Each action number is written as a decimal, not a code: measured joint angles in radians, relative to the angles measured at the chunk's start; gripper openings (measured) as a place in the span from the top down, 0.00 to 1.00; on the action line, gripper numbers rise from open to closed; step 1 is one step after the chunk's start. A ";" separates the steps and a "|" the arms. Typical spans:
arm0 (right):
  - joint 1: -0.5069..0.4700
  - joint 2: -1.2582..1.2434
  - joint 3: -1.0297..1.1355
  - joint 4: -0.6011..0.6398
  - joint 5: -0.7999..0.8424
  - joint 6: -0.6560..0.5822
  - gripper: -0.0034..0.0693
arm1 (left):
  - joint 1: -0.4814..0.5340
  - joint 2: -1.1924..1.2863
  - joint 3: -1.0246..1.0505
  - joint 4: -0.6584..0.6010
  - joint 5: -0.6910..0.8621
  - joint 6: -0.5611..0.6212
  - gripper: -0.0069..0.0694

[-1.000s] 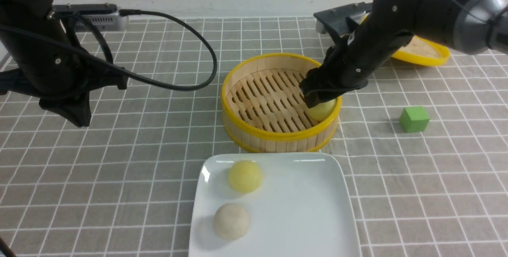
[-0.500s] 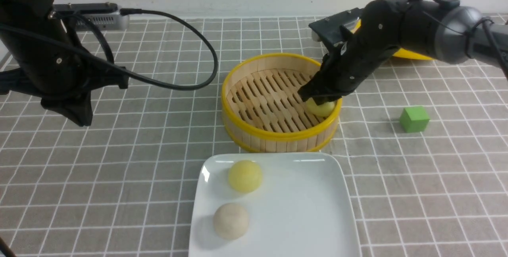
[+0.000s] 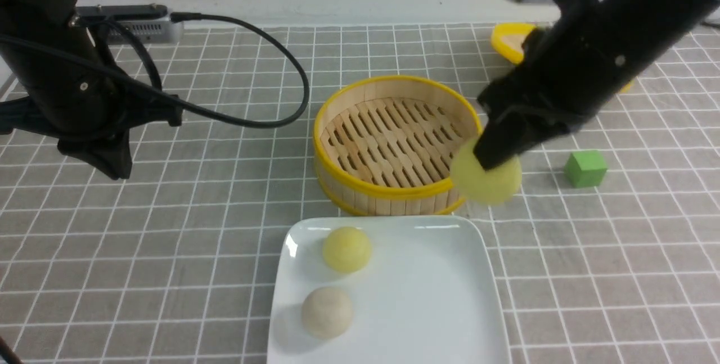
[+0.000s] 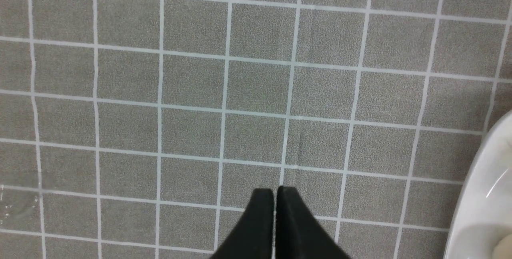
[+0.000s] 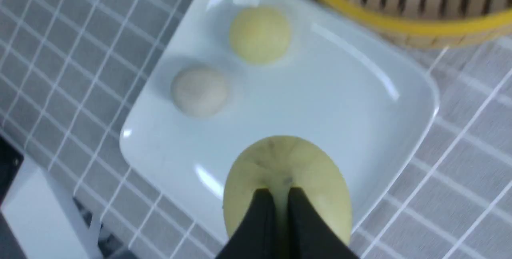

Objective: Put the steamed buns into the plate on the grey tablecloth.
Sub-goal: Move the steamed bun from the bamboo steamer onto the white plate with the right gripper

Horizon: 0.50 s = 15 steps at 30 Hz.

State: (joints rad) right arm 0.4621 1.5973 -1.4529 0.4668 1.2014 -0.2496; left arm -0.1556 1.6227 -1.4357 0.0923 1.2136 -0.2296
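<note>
- Front view: right pincer (image 3: 490, 162), right of centre in the frame, is closed on a pale yellow bun (image 3: 488, 177). Bun is up in the air, its outline overlapping the right rim of the steamer basket. Arm and bun slightly blurred.
- Right wrist view: both fingertips press into the held bun, one on each side, surface dented between them. Plate shows behind it.
- Left pincer (image 3: 119, 175): left part of the frame, tips down above the cloth. Left wrist view has the fingertips (image 4: 289, 195) almost together, so narrow; nothing between them.
- Plate (image 3: 416, 296): white, square, rounded corners, bottom centre of the frame, lower edge cut off by the frame.
- Second yellow bun (image 3: 347, 250): on the plate, near its upper left corner.
- Off-white bun (image 3: 327, 312): on the plate, below the second yellow bun in the frame, near the plate's left side. The two sit apart.
- Steamer basket (image 3: 399, 189): centre of the frame, just above the plate. Yellow rim, slatted base.
- Green cube (image 3: 586, 169): on the cloth, right side of the frame.
- Lid (image 3: 509, 37): yellow-rimmed, upper right, mostly hidden behind the right arm (image 3: 607, 32).
- Grey tablecloth (image 3: 185, 251): white grid lines, spread over the desk, under plate and basket.
</note>
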 joint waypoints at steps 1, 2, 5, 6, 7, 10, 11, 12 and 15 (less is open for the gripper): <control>0.019 -0.006 0.048 0.001 -0.030 0.000 0.93 | 0.000 0.000 0.000 0.000 0.000 0.000 0.87; 0.035 -0.009 0.096 0.001 -0.071 0.000 0.93 | 0.000 0.000 0.000 0.000 0.000 0.000 0.87; 0.078 -0.005 0.215 0.001 -0.223 -0.007 0.92 | 0.000 0.000 0.000 0.000 -0.001 0.000 0.87; 0.105 0.009 0.278 0.000 -0.326 -0.022 0.92 | 0.000 0.000 0.000 0.000 -0.001 0.000 0.87; 0.126 0.024 0.328 0.000 -0.407 -0.037 0.91 | 0.000 0.000 0.000 0.000 -0.002 0.000 0.87; 0.168 0.071 0.381 0.000 -0.548 -0.056 0.88 | 0.000 0.000 0.000 0.000 -0.003 0.000 0.86; 0.181 0.087 0.391 0.000 -0.587 -0.057 0.87 | 0.000 0.000 0.000 0.000 -0.004 0.000 0.87; 0.191 0.106 0.395 0.000 -0.622 -0.058 0.84 | 0.000 0.000 0.000 0.000 -0.004 0.000 0.86; 0.205 0.150 0.396 0.000 -0.702 -0.060 0.74 | 0.000 0.000 0.000 0.000 -0.004 0.000 0.86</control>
State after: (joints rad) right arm 0.6668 1.7477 -1.0566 0.4664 0.4998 -0.3101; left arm -0.1556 1.6227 -1.4357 0.0923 1.2098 -0.2296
